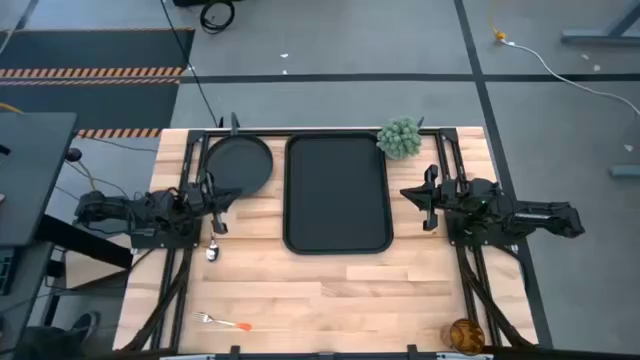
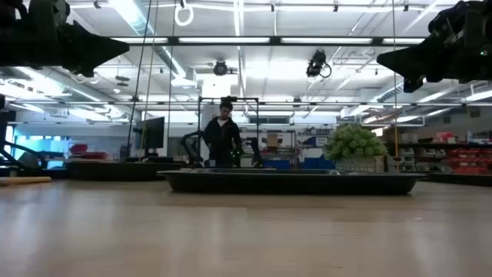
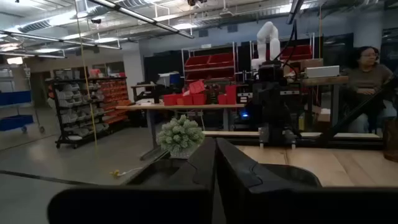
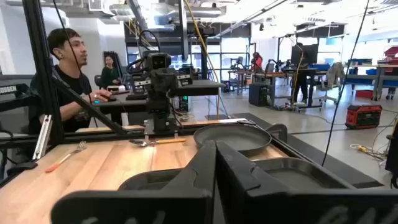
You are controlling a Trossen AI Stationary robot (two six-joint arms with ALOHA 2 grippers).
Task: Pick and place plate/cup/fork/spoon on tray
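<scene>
The black tray (image 1: 338,195) lies flat at the table's middle. The round black plate (image 1: 238,165) lies left of it. It also shows in the right wrist view (image 4: 233,135). The spoon (image 1: 212,250) lies near the left arm's base. The orange-handled fork (image 1: 222,322) lies by the near edge. The amber cup (image 1: 466,334) stands at the near right corner. My left gripper (image 1: 226,197) hovers shut and empty by the plate's near rim, pointing at the tray. My right gripper (image 1: 407,192) hovers shut and empty right of the tray, pointing at it.
A fuzzy green plant ball (image 1: 400,138) stands at the tray's far right corner. Black frame rails run along the table's left and right sides. People sit and stand in the room beyond the table (image 4: 68,68). Bare wood lies between the tray and the near edge.
</scene>
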